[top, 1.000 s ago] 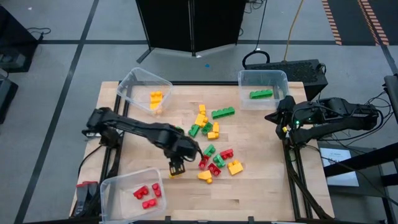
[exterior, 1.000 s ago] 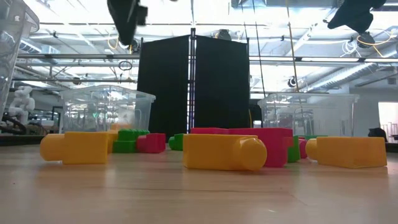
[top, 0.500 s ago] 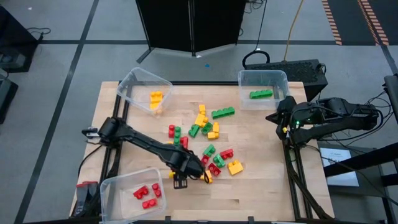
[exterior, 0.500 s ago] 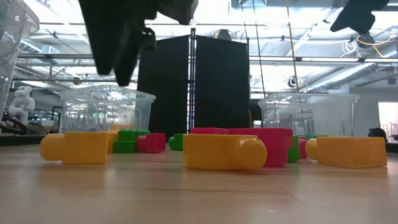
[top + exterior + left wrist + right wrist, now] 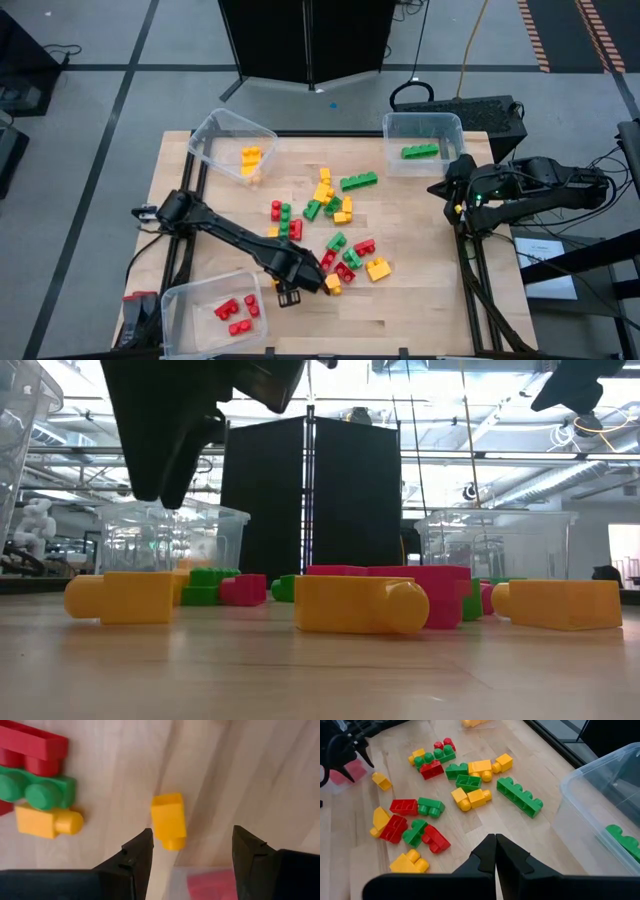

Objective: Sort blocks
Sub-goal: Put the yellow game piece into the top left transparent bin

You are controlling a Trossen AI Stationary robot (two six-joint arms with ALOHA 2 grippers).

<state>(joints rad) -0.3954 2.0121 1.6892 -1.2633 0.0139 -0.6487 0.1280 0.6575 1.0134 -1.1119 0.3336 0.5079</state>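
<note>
Between my left gripper's (image 5: 192, 852) parted fingers (image 5: 137, 855), on bare wood, lies a small yellow block (image 5: 169, 820). It rests flat and untouched, its single stud pointing back toward the wrist and its long axis running along the gripper's reach. From above, the same block (image 5: 277, 284) sits just off the rim of the red bin (image 5: 190, 300), with the gripper (image 5: 288, 295) low over it, jaws released and holding nothing.

I have the left arm (image 5: 225, 232) stretched long and low across the table from its base at the left edge, slanting toward the near side, wrist bent down at the end. At table height its fingers (image 5: 160, 435) hang dark at upper left, clear of the wood.

Just beyond the yellow block are the nearest pile pieces: a yellow one-stud block (image 5: 47, 821), a green block (image 5: 37, 790) and a red block (image 5: 32, 750), stacked side by side, long axes crosswise to the gripper. The main pile (image 5: 335, 225) spreads over the table's middle in red, yellow and green. Red blocks (image 5: 237, 312) lie in the red bin, yellow blocks (image 5: 249, 158) in the far left bin (image 5: 215, 135), and a long green block (image 5: 420, 152) in the far right bin (image 5: 395, 130).

My right arm (image 5: 530, 185) waits folded off the right edge, its gripper (image 5: 495, 851) clenched on nothing.
</note>
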